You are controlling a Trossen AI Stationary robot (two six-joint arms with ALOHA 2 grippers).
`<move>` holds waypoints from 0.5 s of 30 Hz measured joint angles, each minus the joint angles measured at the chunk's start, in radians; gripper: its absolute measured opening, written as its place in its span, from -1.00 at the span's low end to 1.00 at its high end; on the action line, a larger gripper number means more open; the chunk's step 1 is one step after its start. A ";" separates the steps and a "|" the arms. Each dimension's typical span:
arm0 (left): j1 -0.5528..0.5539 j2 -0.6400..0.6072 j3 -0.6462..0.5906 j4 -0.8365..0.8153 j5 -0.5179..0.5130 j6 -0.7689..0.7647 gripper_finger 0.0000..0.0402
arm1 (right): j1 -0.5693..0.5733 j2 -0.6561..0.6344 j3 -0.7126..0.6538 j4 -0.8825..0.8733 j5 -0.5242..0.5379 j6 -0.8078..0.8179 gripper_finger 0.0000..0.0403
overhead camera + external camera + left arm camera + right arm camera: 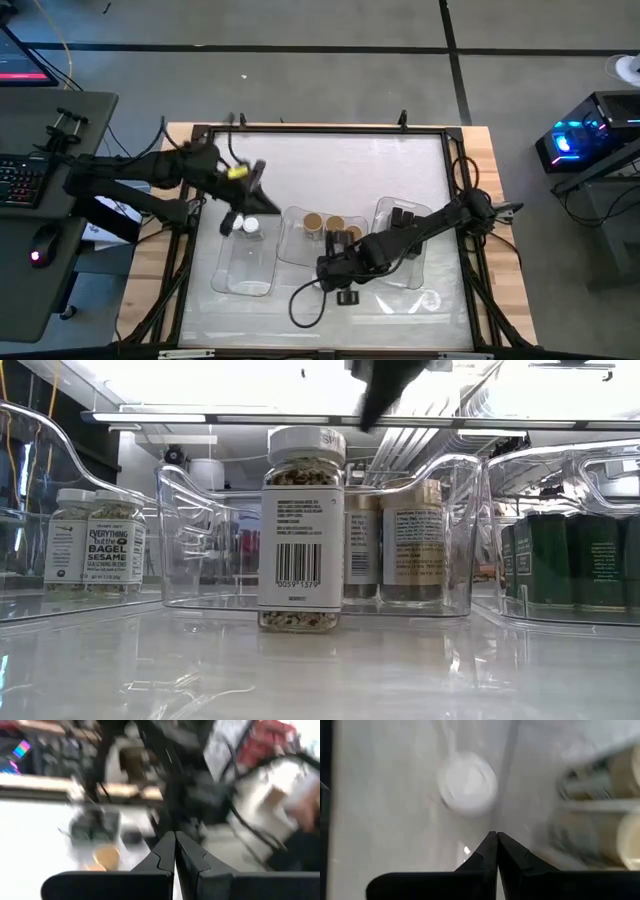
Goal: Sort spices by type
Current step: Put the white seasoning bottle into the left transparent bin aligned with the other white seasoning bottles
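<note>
White tabletop (340, 170), three clear trays (247, 270); one white-lidded jar (300, 530) stands loose. Right gripper (496, 837) above it, fingers pressed together. Left gripper (175, 840) closed, empty.

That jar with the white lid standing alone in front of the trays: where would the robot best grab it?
Probably around the white lid of the lone jar, coming straight down from above: it stands upright, clear of the trays, lid facing up.
</note>
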 joint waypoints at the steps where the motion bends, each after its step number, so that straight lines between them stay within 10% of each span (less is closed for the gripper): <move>1: -0.025 0.009 0.000 -0.031 -0.001 0.013 -1.00 | 0.001 -0.009 0.001 -0.044 0.015 0.004 -1.00; 15: -0.247 0.290 0.000 0.031 -0.145 0.116 -0.81 | 0.021 -0.290 -0.019 -0.215 0.271 0.379 -1.00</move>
